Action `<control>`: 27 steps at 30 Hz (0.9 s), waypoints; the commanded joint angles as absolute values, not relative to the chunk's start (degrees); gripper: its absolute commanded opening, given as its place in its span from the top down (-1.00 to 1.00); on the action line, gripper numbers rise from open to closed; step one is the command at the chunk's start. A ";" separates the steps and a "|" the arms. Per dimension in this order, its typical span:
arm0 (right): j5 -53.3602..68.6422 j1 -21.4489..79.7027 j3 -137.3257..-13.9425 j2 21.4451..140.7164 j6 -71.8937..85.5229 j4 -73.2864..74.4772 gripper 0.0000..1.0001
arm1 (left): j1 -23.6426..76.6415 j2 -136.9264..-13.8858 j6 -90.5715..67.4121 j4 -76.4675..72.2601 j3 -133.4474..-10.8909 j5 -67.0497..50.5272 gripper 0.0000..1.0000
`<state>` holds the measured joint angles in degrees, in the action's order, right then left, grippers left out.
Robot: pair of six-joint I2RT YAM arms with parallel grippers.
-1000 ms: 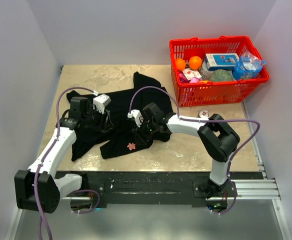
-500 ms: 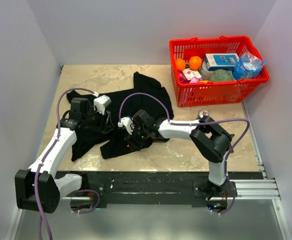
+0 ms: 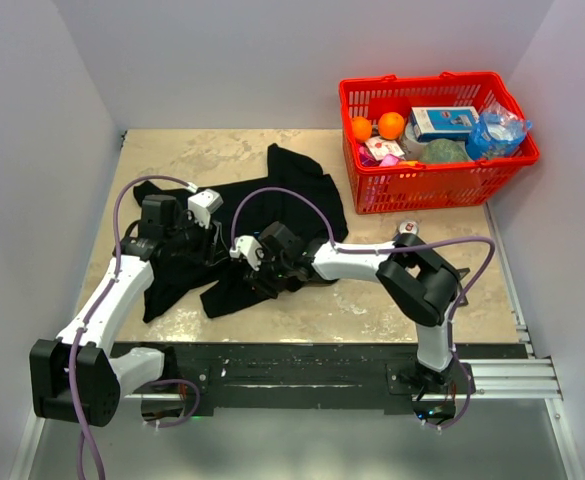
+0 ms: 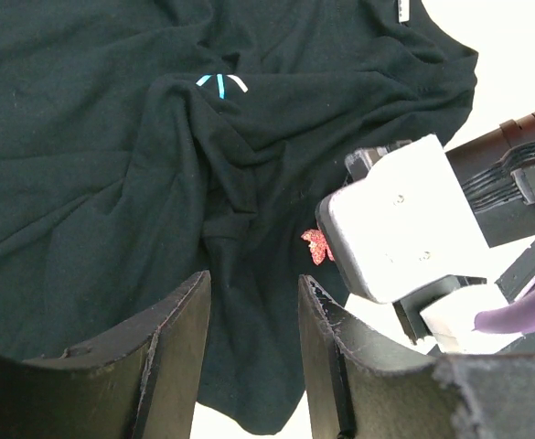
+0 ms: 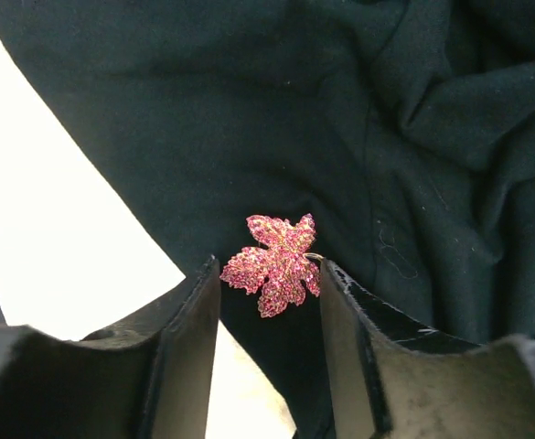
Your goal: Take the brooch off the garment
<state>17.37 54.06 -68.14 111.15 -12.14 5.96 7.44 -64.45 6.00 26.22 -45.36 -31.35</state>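
The garment [image 3: 294,188], a black T-shirt, lies crumpled on the table at centre left. The brooch [image 5: 274,262], a glittering pink-red leaf, is pinned near the shirt's lower edge. My right gripper [image 5: 267,276] is open, with one finger on each side of the brooch. Its right finger [image 5: 340,302] touches the brooch's pin edge, and a small gap shows on the left side. From above, the right gripper [image 3: 258,272] hides the brooch. The left wrist view shows the brooch [image 4: 315,247] beside the right gripper's white housing [image 4: 402,219]. My left gripper [image 4: 253,294] is open over the cloth.
A red basket [image 3: 438,186] full of groceries stands at the back right. A small round object [image 3: 407,228] lies just in front of it. Pale table [image 5: 75,256] shows directly left of the brooch, past the shirt's edge.
My right arm has swung left along the shirt's lower edge and now covers the brooch from above. Its jaws have narrowed a little. The left arm has not moved.
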 commanded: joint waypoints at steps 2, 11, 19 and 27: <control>11.79 54.40 -69.61 106.00 -17.66 7.82 0.33 | 7.12 -63.63 5.19 24.26 -44.91 -32.70 0.05; 8.61 56.51 -70.05 102.48 -24.61 7.03 0.29 | 7.12 -65.21 4.83 23.29 -45.17 -33.22 0.04; 9.15 57.13 -66.72 101.87 -29.60 7.21 0.22 | 7.12 -65.48 4.57 23.55 -45.70 -33.31 0.04; 1.84 58.36 -59.41 99.23 -44.02 -3.61 0.09 | 7.12 -65.13 5.01 23.91 -45.62 -32.52 0.04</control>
<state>4.01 57.84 -60.69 102.87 -34.61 2.39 7.44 -65.73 5.41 25.28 -45.10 -31.62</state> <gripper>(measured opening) 0.404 0.478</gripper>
